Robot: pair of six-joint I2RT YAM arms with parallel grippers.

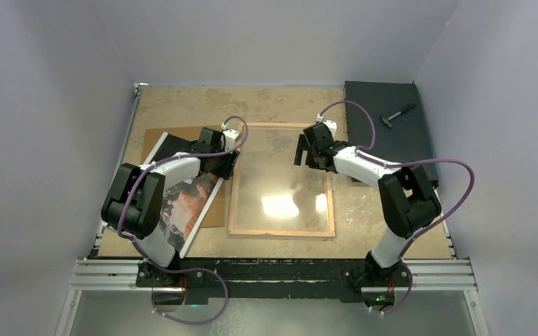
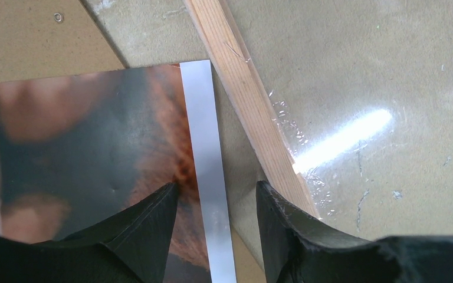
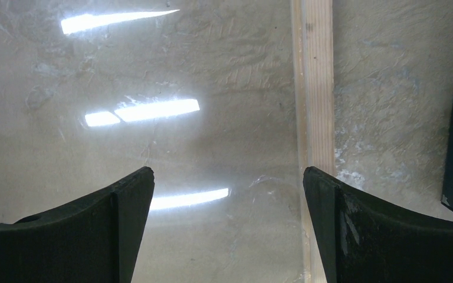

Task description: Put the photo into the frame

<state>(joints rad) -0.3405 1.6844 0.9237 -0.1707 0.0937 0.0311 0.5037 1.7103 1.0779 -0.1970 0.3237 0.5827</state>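
On the left of the table (image 1: 280, 103), the photo (image 1: 190, 198) is lying picture-up on a brown backing board (image 1: 155, 138), just beside the frame (image 1: 281, 229). It is showing a glossy dark, orange-brown image with a white border. The frame is lying flat with its light wooden rails up, its pane reflecting lamps. The left gripper (image 2: 215, 191) is holding its fingers apart astride the photo's white edge. The right gripper (image 3: 229, 177) is hanging wide open above the pane. A hammer (image 1: 398, 115) is resting on a black slab (image 1: 385, 98) at the far right.
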